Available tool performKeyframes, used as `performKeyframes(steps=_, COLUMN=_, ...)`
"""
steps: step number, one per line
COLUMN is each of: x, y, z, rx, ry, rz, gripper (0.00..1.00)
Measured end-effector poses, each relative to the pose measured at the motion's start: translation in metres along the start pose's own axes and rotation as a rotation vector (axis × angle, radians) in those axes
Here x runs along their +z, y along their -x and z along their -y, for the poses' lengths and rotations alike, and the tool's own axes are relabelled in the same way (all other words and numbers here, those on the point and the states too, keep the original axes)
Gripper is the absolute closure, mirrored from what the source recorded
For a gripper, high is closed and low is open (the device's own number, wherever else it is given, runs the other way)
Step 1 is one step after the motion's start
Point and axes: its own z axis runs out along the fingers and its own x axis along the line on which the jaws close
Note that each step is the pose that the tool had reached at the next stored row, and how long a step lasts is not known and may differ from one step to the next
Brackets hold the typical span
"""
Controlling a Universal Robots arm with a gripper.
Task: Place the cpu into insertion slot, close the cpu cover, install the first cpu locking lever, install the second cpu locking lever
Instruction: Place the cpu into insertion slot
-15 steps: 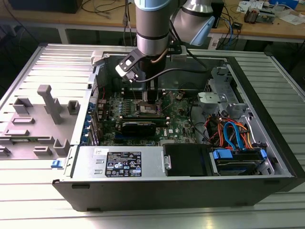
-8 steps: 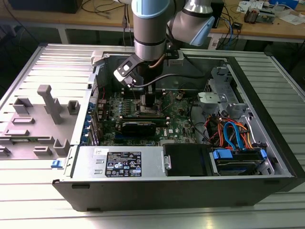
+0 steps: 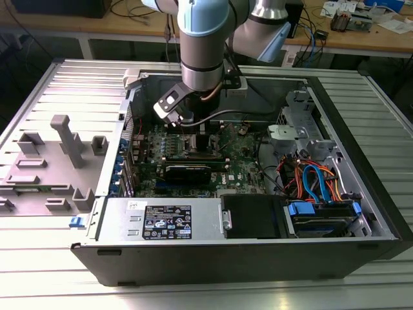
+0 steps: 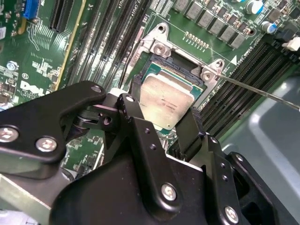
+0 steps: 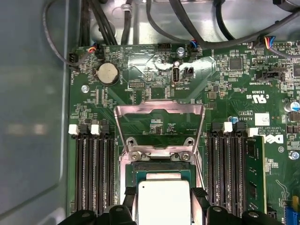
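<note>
Arm: in the exterior view the arm comes down from above into the open computer case (image 3: 258, 255), which lies on the ribbed metal table (image 3: 45, 284).
Hand: the hand (image 4: 165, 102) is low over the green circuit board (image 5: 140, 65), right above the socket area; in the exterior view it (image 3: 195, 129) is near the middle of the board.
State of the hand: it is narrowed to the width of the chip. One black fingertip (image 4: 136, 89) lies against one edge of the cpu and the other against the opposite edge, so the hand has hold of the cpu.
Cpu: the cpu (image 4: 166, 105) is between the fingertips with its silver-grey top facing up, directly over the insertion slot. Whether it sits fully down in it cannot be told. In the first wrist view the cpu (image 5: 164, 206) is just beside the hinge side of the slot.
Insertion slot: the insertion slot (image 4: 171, 63) shows its dark inner edge and its silvery rim with screws at the corners.
Cpu cover: the cpu cover (image 5: 159, 110) is open and tilted up away from the slot; the board is seen through its window.
Thin metal rod: a thin metal rod (image 4: 262, 91) runs from one corner of the slot across the memory slots (image 4: 253, 65).
Grey holders: grey holders (image 3: 64, 139) stand on the table at the exterior view's left, right next to the case.
</note>
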Motion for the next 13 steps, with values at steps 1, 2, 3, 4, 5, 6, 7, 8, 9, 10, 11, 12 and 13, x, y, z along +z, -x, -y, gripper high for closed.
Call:
performKeyframes(steps=1, x=0.0010, y=0.0001, z=0.0000, rx=0.011, ry=0.0004, rz=0.0005, gripper=0.45)
performKeyframes(steps=2, x=0.0020, y=0.0001, z=0.0000, rx=0.011, ry=0.0006, rz=0.0006, gripper=0.45)
performKeyframes(steps=3, x=0.0031, y=0.0001, z=0.0001, rx=0.011, ry=0.0005, rz=0.0005, gripper=0.45)
performKeyframes(steps=4, x=0.0042, y=0.0002, z=0.0001, rx=0.012, ry=0.0005, rz=0.0005, gripper=0.45)
performKeyframes(steps=5, x=0.0053, y=0.0003, z=0.0002, rx=0.012, ry=0.0005, rz=0.0006, gripper=0.45)
performKeyframes(steps=6, x=0.0068, y=0.0003, z=0.0003, rx=0.012, ry=0.0005, rz=0.0005, gripper=0.45)
performKeyframes(steps=7, x=0.0076, y=0.0004, z=0.0003, rx=0.012, ry=0.0005, rz=0.0006, gripper=0.45)
performKeyframes(steps=8, x=0.0088, y=0.0004, z=0.0004, rx=0.012, ry=0.0006, rz=0.0005, gripper=0.45)
performKeyframes(steps=9, x=0.0093, y=0.0004, z=0.0004, rx=0.012, ry=0.0005, rz=0.0005, gripper=0.45)
performKeyframes(steps=10, x=0.0100, y=0.0004, z=0.0004, rx=0.012, ry=0.0004, rz=0.0005, gripper=0.45)
performKeyframes(steps=11, x=0.0104, y=0.0005, z=0.0005, rx=0.012, ry=0.0000, rz=0.0006, gripper=0.45)
performKeyframes(steps=12, x=0.0105, y=0.0005, z=0.0005, rx=0.012, ry=-0.0005, rz=0.0009, gripper=0.45)
performKeyframes(steps=13, x=0.0106, y=0.0004, z=0.0005, rx=0.012, ry=-0.0009, rz=0.0009, gripper=0.45)
